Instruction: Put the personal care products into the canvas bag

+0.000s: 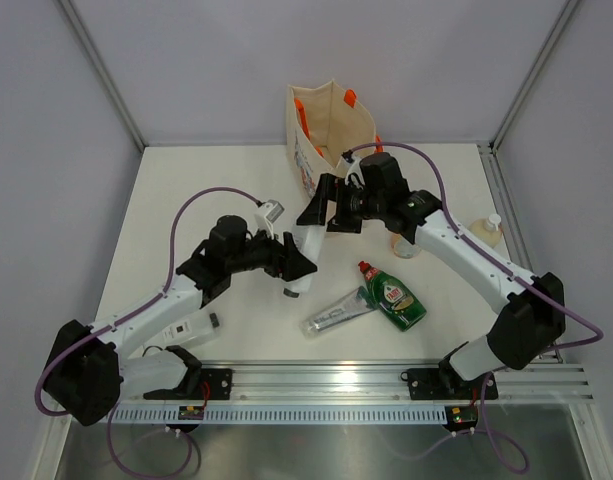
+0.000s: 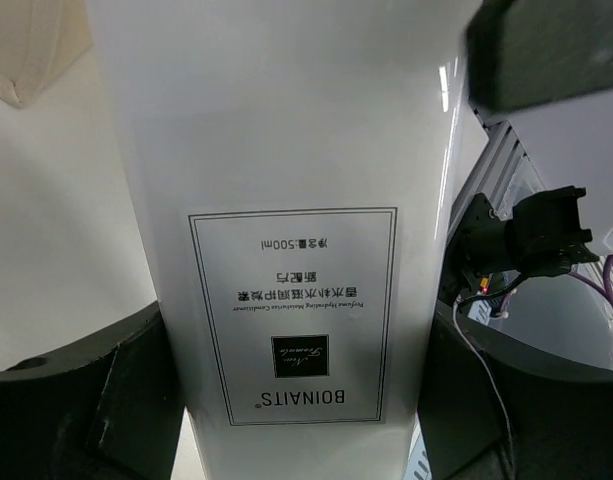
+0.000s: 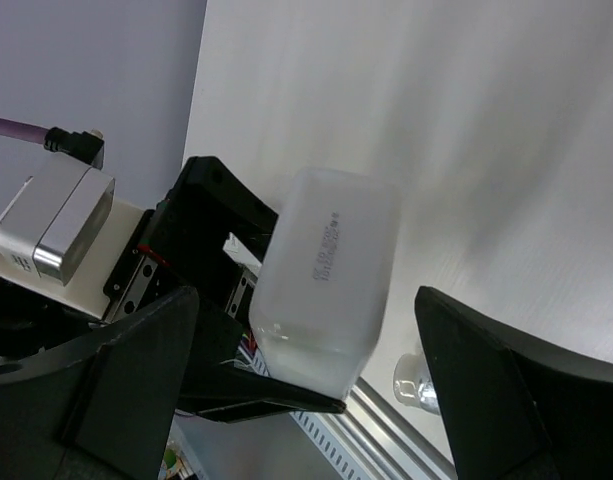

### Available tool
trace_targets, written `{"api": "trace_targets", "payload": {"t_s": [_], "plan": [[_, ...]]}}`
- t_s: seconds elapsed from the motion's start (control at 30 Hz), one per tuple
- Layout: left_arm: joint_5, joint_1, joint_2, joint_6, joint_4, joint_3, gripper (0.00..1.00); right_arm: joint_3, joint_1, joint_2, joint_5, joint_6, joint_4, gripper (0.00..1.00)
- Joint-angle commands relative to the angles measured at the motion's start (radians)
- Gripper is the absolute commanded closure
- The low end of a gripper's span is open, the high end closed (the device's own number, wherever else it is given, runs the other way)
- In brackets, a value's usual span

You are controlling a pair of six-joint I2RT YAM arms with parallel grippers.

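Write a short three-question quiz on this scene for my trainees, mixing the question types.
1. True or false: the tube is in the bag.
2. The white bottle is gripped by: A the left gripper; B the right gripper; C neither.
3. Fill in: the brand on the label reads ___.

Key
1. False. The tube lies on the table beside the green bottle.
2. A. The right gripper is open, its fingers on either side of the bottle's end.
3. BOINAITS.
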Motion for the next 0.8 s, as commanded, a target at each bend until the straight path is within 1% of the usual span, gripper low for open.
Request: {"api": "trace_targets", "payload": {"t_s": [0.0,0.07,0.1,0.13,0.23,0.27,0.33,0.37,0.4,0.43,0.5,0.53,0.57,0.63,0.67,0.73,0.77], "plan": [[0.001,-0.007,-0.017,-0.019,0.226,0.060,1.00,0.047,0.045,0.051,0.030,0.071,0.034,0.06],[-0.001,-0.007,-0.020,-0.025,0.225,0.066,1.00,0.035,0.050,0.055,0.038,0.071,0.043,0.10],[-0.004,-0.009,-0.025,-0.027,0.222,0.069,1.00,0.030,0.050,0.057,0.047,0.071,0.044,0.14],[-0.007,-0.009,-0.028,-0.027,0.228,0.071,1.00,0.027,0.050,0.058,0.037,0.069,0.052,0.23],[-0.037,-0.009,-0.036,-0.030,0.235,0.068,0.97,0.005,0.051,0.045,-0.012,0.059,0.084,0.42],[-0.043,-0.009,-0.036,-0.030,0.235,0.069,0.96,-0.001,0.050,0.040,-0.025,0.046,0.089,0.57],[-0.054,-0.009,-0.031,-0.028,0.234,0.072,0.89,-0.004,0.051,0.022,-0.051,0.028,0.106,0.76],[-0.057,-0.009,-0.029,-0.027,0.232,0.074,0.86,0.002,0.051,0.017,-0.057,0.011,0.107,0.93],[-0.057,-0.009,-0.028,-0.024,0.232,0.075,0.77,0.007,0.050,0.014,-0.075,-0.004,0.107,1.00],[-0.057,-0.009,-0.028,-0.018,0.232,0.077,0.70,0.013,0.051,0.008,-0.087,-0.018,0.112,1.00],[-0.065,-0.009,-0.029,-0.012,0.237,0.075,0.46,0.044,0.047,0.009,-0.139,-0.069,0.109,1.00],[-0.065,-0.009,-0.034,-0.007,0.240,0.077,0.18,0.074,0.042,0.017,-0.155,-0.079,0.095,1.00],[-0.056,-0.009,-0.039,0.001,0.240,0.083,0.01,0.091,0.036,0.020,-0.199,-0.107,0.092,1.00],[-0.050,-0.009,-0.048,0.013,0.225,0.092,0.01,0.157,0.004,0.034,-0.241,-0.145,0.063,1.00],[-0.044,-0.009,-0.061,0.028,0.214,0.098,0.01,0.183,-0.013,0.043,-0.273,-0.193,0.052,1.00],[-0.048,-0.009,-0.081,0.050,0.171,0.111,0.01,0.246,-0.073,0.069,-0.374,-0.219,0.034,1.00],[-0.069,-0.009,-0.106,0.076,0.147,0.117,0.01,0.264,-0.096,0.078,-0.450,-0.239,0.035,1.00]]}}
